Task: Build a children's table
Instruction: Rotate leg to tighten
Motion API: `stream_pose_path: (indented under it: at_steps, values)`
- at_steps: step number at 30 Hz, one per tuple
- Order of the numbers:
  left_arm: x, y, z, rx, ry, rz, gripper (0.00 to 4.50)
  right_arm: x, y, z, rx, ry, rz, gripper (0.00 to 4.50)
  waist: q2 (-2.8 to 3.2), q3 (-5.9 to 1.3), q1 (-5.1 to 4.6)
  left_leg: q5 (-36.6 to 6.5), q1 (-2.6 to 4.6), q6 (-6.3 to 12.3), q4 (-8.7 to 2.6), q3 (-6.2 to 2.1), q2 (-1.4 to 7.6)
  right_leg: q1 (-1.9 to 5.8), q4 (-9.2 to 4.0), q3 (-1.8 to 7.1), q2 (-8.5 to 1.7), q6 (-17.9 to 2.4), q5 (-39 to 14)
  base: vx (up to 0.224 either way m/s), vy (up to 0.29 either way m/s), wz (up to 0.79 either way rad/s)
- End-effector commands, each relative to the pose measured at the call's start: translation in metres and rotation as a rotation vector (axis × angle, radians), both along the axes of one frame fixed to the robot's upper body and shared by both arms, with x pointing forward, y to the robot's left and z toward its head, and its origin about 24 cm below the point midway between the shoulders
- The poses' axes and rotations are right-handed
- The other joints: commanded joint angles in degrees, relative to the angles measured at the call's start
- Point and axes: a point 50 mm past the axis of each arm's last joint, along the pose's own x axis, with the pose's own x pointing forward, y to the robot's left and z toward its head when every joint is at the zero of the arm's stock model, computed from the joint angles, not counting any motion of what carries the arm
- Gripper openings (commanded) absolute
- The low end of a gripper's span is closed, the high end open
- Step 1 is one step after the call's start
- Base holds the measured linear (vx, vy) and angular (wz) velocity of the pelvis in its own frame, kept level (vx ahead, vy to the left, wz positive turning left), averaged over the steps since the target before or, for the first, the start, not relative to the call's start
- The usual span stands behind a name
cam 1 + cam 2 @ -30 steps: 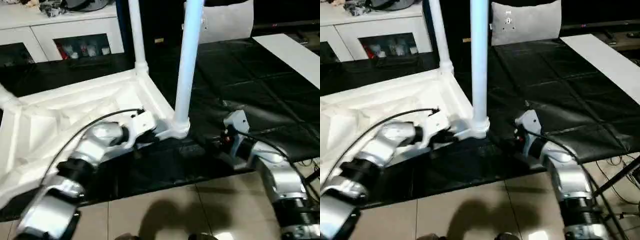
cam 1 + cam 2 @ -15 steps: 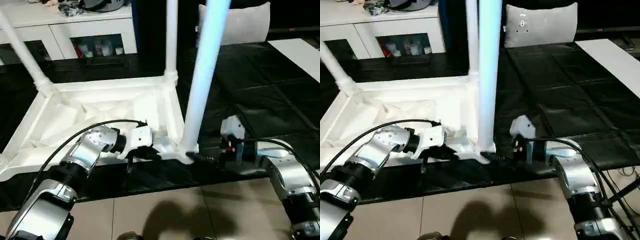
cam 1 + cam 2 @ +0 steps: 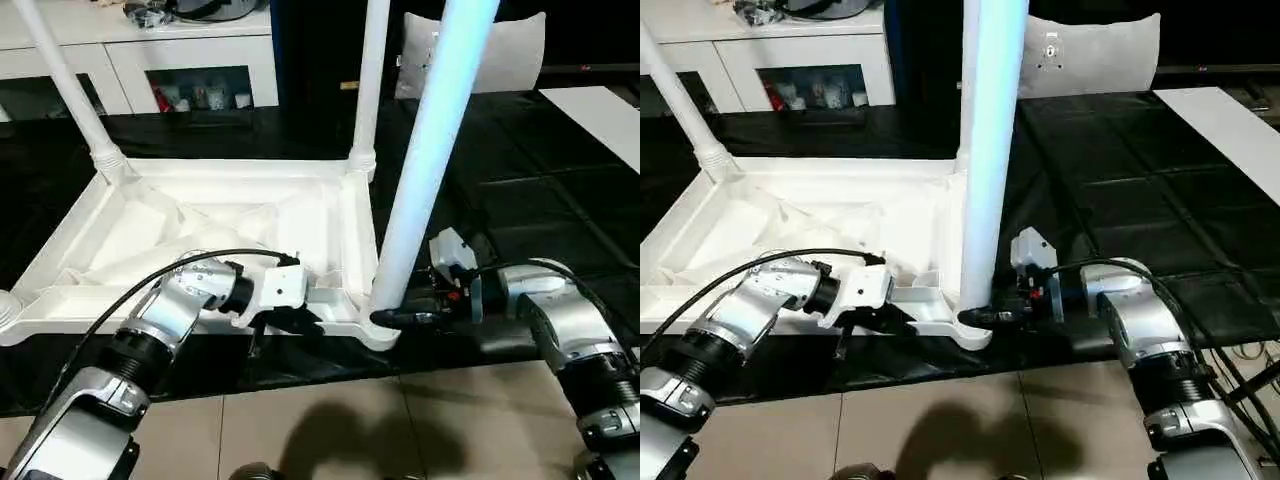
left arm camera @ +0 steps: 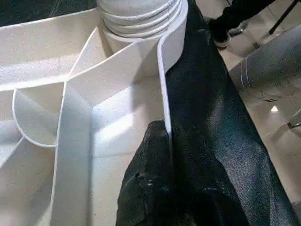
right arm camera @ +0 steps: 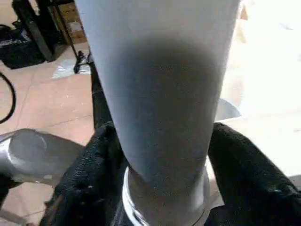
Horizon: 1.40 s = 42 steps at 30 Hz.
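Right gripper (image 3: pixel 392 318), fingers straddling the upright white tubular plastic leg (image 3: pixel 425 160) at its nine o'clock; left gripper (image 3: pixel 300 322) pinches the white ribbed tabletop's rim (image 4: pixel 164 80).

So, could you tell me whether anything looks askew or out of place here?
Nothing looks damaged. The table top lies upside down on the black mat, which suits assembly. The near leg leans slightly in its corner socket.

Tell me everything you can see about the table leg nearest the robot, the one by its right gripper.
The nearest leg is a long, smooth white tube, apparently plastic, standing upright in the near right corner socket of the upturned tabletop. Its ridged base sits in the socket. The right gripper straddles its base, one black finger on each side.
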Motion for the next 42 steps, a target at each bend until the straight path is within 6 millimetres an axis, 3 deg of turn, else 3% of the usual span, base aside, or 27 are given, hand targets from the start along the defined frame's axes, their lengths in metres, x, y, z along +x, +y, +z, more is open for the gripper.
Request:
stream_pose_path:
  at_steps: [1,8,9,13,15,16,18,19,21,23,24,26,28,29,30,33,36,42]
  values:
    - [-0.010,-0.007,-0.009,0.055,0.035,-0.088,0.00,0.002,0.002,0.004,-0.010,-0.013,0.024,2.61,-0.85,-3.96,-0.31,-12.5,0.69,3.82,-3.98,-0.48,3.26,2.79,-3.45,2.83,-3.69,-12.2,-17.3,0.000,0.000,0.00]
    - [-0.008,-0.010,-0.008,0.036,0.039,-0.070,0.00,-0.002,0.003,0.001,-0.007,0.002,0.037,2.09,-0.97,-4.04,-0.14,-11.8,0.70,3.94,-3.93,-0.49,3.25,2.84,-3.36,2.83,-3.64,-12.1,-16.7,0.000,0.000,0.00]
    - [-0.007,-0.011,-0.007,0.025,0.038,-0.054,0.00,-0.003,0.003,0.001,0.005,0.007,0.037,2.02,-0.70,-4.05,-0.13,-11.9,0.73,3.88,-3.91,-0.47,3.24,2.83,-3.39,2.84,-3.57,-12.2,-16.5,0.000,0.000,0.00]
    - [-0.003,-0.018,-0.003,-0.044,0.037,0.005,0.00,-0.005,0.010,0.004,0.067,0.030,0.003,1.99,-0.84,-4.03,0.14,-11.8,0.78,3.89,-3.98,-0.52,3.29,2.86,-3.36,2.82,-3.54,-12.3,-16.4,0.000,0.000,0.00]
    - [0.004,-0.028,0.002,-0.091,0.026,0.111,0.00,0.002,0.021,0.000,0.051,0.050,-0.136,1.98,-0.41,-3.87,-0.01,-12.3,0.88,3.20,-4.08,-0.50,3.27,2.72,-3.53,2.88,-3.35,-12.0,-16.9,0.000,0.000,0.00]
    - [0.005,-0.029,0.002,-0.096,0.026,0.129,0.00,0.003,0.023,0.000,0.052,0.050,-0.159,1.98,-0.50,-3.82,-0.13,-12.8,0.84,2.80,-4.14,-0.56,3.22,2.82,-3.51,2.86,-3.41,-11.9,-17.7,0.000,0.000,0.00]
    - [0.009,-0.039,0.003,-0.118,0.034,0.233,0.00,0.014,0.038,-0.002,0.057,0.069,-0.328,1.98,-0.54,-3.65,-0.76,-15.6,0.93,1.20,-4.39,-0.79,2.91,2.79,-4.14,2.63,-3.59,-10.1,-23.1,0.000,0.000,0.00]
    - [0.009,-0.039,0.003,-0.118,0.034,0.233,0.00,0.014,0.038,-0.002,0.057,0.069,-0.328,1.98,-0.36,-3.59,-1.04,-15.8,0.89,0.72,-4.42,-0.90,2.88,2.85,-4.12,2.63,-3.61,-9.8,-23.7,0.000,0.000,0.00]
    - [0.014,-0.046,0.004,-0.124,0.022,0.324,0.00,0.024,0.049,-0.005,0.028,0.081,-0.472,1.98,-0.50,-3.42,-2.49,-17.0,0.47,-0.59,-4.67,-1.28,2.58,3.03,-4.28,2.35,-3.44,-8.4,-26.1,0.000,0.000,0.00]
    - [0.022,-0.051,0.005,-0.117,0.011,0.431,0.00,0.033,0.058,-0.007,0.010,0.098,-0.595,1.98,-0.32,-3.57,-3.71,-18.1,0.83,-1.11,-4.51,-1.36,2.50,2.70,-4.48,2.34,-3.41,-8.4,-26.1,0.000,0.000,0.00]
    - [0.026,-0.055,0.007,-0.115,0.004,0.486,0.00,0.037,0.063,-0.008,-0.004,0.098,-0.656,1.98,-0.45,-3.59,-4.31,-18.3,0.72,-0.66,-4.33,-1.26,2.30,2.71,-4.67,2.33,-3.39,-8.7,-25.7,0.000,0.000,0.00]
    - [0.030,-0.058,0.009,-0.124,-0.010,0.529,0.00,0.040,0.067,-0.009,-0.011,0.104,-0.691,1.98,-0.52,-3.70,-4.68,-17.3,0.63,0.21,-4.13,-1.05,2.15,2.73,-4.78,2.41,-3.33,-8.9,-24.4,0.000,0.000,0.00]
    - [0.039,-0.064,0.016,-0.150,-0.052,0.637,0.00,0.047,0.076,-0.008,0.000,0.105,-0.790,1.98,-0.98,-3.87,-5.07,-15.4,0.33,1.21,-3.92,-0.90,2.03,2.84,-4.58,2.46,-3.31,-9.6,-22.5,0.000,0.000,0.00]
    - [0.043,-0.067,0.019,-0.163,-0.073,0.672,0.00,0.051,0.080,-0.007,0.005,0.081,-0.818,1.98,-0.64,-3.86,-5.10,-14.9,0.55,1.36,-3.79,-0.83,1.99,2.59,-4.68,2.40,-3.31,-9.9,-22.6,0.000,0.000,0.00]
    - [0.044,-0.069,0.022,-0.183,-0.076,0.692,0.00,0.052,0.084,-0.006,0.016,0.038,-0.813,2.53,-0.67,-3.99,-5.17,-14.0,0.37,1.58,-3.71,-0.88,1.95,2.81,-4.63,2.31,-3.31,-9.8,-21.9,0.000,0.000,0.00]
    - [0.045,-0.069,0.024,-0.180,-0.077,0.698,0.00,0.053,0.086,-0.005,0.031,0.024,-0.825,2.85,-0.81,-4.27,-4.94,-11.1,0.05,3.07,-3.61,-0.81,2.20,3.10,-3.93,2.45,-3.29,-11.1,-16.1,0.000,0.000,0.00]
    - [0.044,-0.063,0.021,-0.154,-0.088,0.684,0.00,0.052,0.081,-0.002,0.046,-0.013,-0.817,3.04,-0.71,-4.43,-4.82,-8.2,-0.03,5.25,-3.38,-0.71,2.28,3.32,-3.32,2.43,-3.27,-13.1,-10.5,0.000,0.000,0.00]
    - [0.039,-0.052,0.013,-0.131,-0.072,0.610,0.00,0.051,0.048,0.004,0.068,-0.091,-0.782,3.61,-0.59,-4.55,-4.29,-6.5,-0.24,7.03,-3.11,-0.62,2.37,3.43,-2.93,2.44,-3.26,-14.2,-7.4,0.000,0.000,0.00]
